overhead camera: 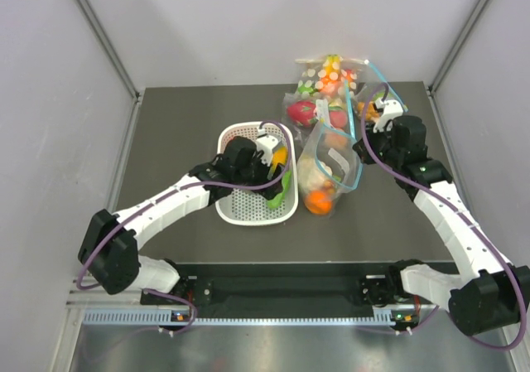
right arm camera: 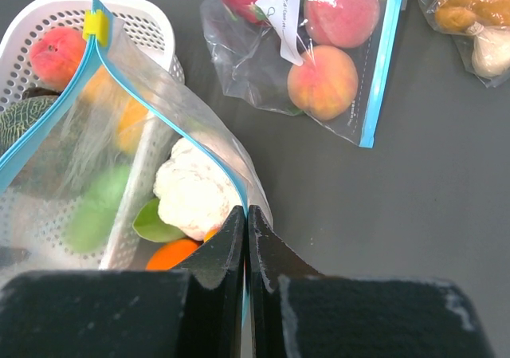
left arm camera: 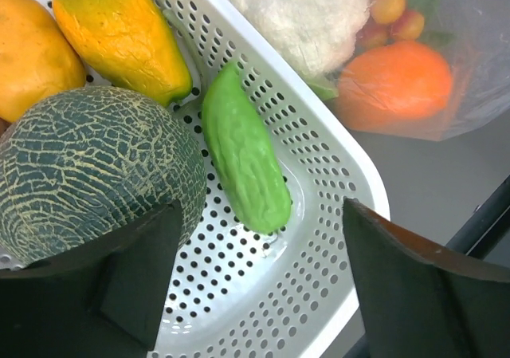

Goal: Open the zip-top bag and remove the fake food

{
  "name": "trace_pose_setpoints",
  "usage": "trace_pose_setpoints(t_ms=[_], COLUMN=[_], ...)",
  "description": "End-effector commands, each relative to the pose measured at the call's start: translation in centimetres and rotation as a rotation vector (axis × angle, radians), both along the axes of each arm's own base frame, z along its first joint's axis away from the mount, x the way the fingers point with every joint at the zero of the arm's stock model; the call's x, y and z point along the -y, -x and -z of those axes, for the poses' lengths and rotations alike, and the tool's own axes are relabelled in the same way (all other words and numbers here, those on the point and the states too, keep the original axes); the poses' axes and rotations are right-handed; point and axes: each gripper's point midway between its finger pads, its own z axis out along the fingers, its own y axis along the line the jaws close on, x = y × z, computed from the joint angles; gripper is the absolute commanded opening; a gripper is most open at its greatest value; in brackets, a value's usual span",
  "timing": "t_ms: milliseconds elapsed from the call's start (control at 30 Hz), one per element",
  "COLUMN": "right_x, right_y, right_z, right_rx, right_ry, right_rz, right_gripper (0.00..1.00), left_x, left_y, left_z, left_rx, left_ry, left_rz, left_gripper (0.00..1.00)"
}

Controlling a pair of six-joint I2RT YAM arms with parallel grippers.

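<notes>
Left claw (left arm camera: pixel 261 208) hangs over the white basket (left arm camera: pixel 335 159) with its fingers spread wide and nothing between them. Its own camera shows the green vegetable (left arm camera: pixel 243 159) lying loose on the basket floor just below, beside a netted melon (left arm camera: pixel 88 167) and a yellow-orange fruit (left arm camera: pixel 119 31). From above, the arm covers most of this, and only a strip of green and yellow shows by the basket's right wall. Right claw (right arm camera: pixel 245 222) is pinched shut on the rim of the bag (right arm camera: pixel 119 127), by the blue zip strip. Its camera looks down into the gaping mouth, with a yellow slider (right arm camera: pixel 96 25) at the far end of the strip. Inside sit the cauliflower (right arm camera: pixel 195 190) and, lower, the orange (right arm camera: pixel 171 254), partly hidden by the fingers. The top view shows what neither wrist camera does: the bag stands on the dark desk (overhead camera: pixel 182 140) just right of the basket, its mouth lifted toward the right claw, the orange at the bottom nearest the arm bases. Behind it, toward the desk's back edge, lie other bags (overhead camera: pixel 327 94) of toy food; the right wrist view shows peaches (right arm camera: pixel 323 79) in one.
</notes>
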Motion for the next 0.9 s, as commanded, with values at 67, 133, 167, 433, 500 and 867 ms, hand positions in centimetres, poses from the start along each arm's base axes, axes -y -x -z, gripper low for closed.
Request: trace_pose_setpoints(t_ms=[67, 133, 167, 433, 500, 867], right_x=[-0.3, -0.4, -0.4, -1.1, -1.2, -1.2], right_y=[-0.1, 0.0, 0.0, 0.4, 0.3, 0.7], right_z=[-1.9, -2.2, -2.2, -2.9, -2.7, -2.0], right_rx=[0.054, 0.062, 0.062, 0.071, 0.068, 0.054], right_ry=[-0.019, -0.019, -0.022, -0.043, -0.045, -0.046], right_rz=[-0.016, -0.02, -0.02, -0.048, -0.048, -0.046], right_gripper=[0.0, 0.0, 0.0, 0.0, 0.0, 0.0], left_x=[0.3, 0.5, 0.6, 3.8, 5.9, 17.0], left_y=[-0.3, -0.7, -0.9, -3.0, -2.1, -1.9], left_z=[-1.6, -3.1, -3.9, -18.3, -21.6, -19.3], left_rx=[0.038, 0.07, 0.085, 0.347, 0.395, 0.265], left_ry=[0.014, 0.029, 0.036, 0.273, 0.335, 0.44], left_rz=[0.008, 0.009, 0.004, -0.005, 0.043, 0.21], left_gripper=[0.89, 0.89, 0.89, 0.87, 0.87, 0.69])
